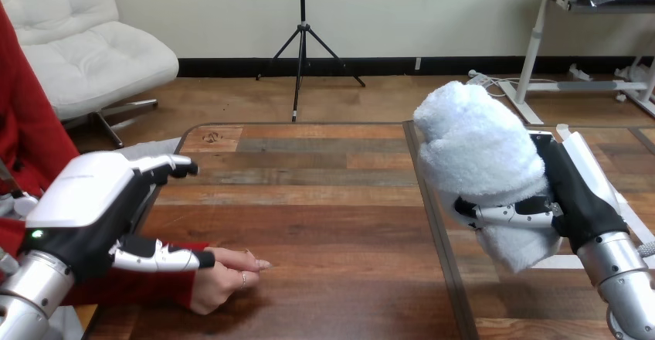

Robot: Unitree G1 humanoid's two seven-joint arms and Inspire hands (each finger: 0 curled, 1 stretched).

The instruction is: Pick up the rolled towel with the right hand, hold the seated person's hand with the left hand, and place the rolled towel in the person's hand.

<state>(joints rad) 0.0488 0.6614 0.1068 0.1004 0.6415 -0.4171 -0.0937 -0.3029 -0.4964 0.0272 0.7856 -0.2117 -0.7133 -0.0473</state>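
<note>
The robot's right hand is sitting at about 3 o'clock in the head view, gripping the rolled towel. Its thumb is curling across the lower part of the roll while the black palm is pressing against the towel's right side. The white, fluffy towel is standing tilted in that grip, its upper end leaning toward 11 o'clock, over the right part of the wooden table.

At about 8 o'clock the robot's left hand is hanging over the person's red sleeve. Its fingers are reaching out nearly straight toward 3 o'clock and closing on nothing, and its thumb is lying along the sleeve at the wrist. The person's hand is resting on the table at 7 o'clock, fingers pointing toward 3 o'clock, well apart from the towel.
</note>
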